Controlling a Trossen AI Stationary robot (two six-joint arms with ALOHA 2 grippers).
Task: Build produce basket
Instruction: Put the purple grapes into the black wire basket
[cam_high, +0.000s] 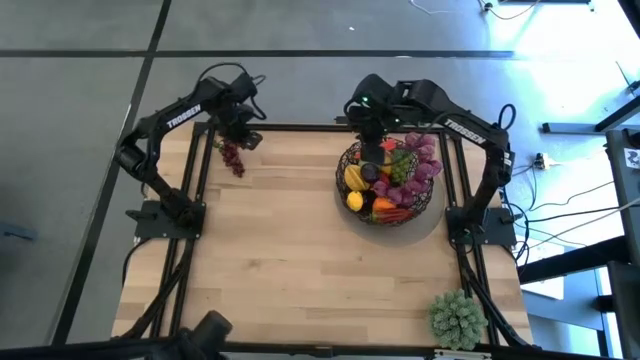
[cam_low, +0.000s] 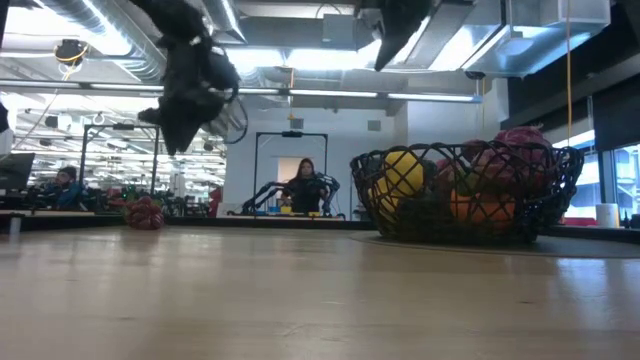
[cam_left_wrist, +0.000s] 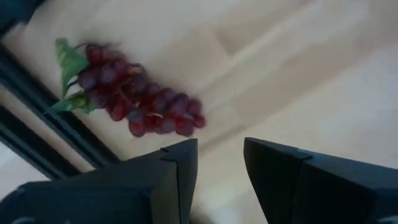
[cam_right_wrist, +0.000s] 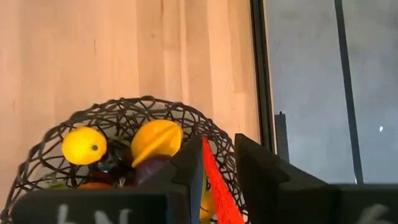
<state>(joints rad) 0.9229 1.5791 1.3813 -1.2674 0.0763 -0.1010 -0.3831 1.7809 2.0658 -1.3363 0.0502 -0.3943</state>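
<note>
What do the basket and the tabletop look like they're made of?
The basket: dark open-weave strands, matte, likely wire or wicker; the look leaves it open. The tabletop: pale wood, smooth, satin finish, with visible plank seams and grain.

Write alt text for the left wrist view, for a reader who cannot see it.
A bunch of dark red grapes with green leaves lies on the pale wooden table, beside a black frame rail at its edge. The left gripper hovers near it, its two dark fingers apart with nothing between them.
</note>
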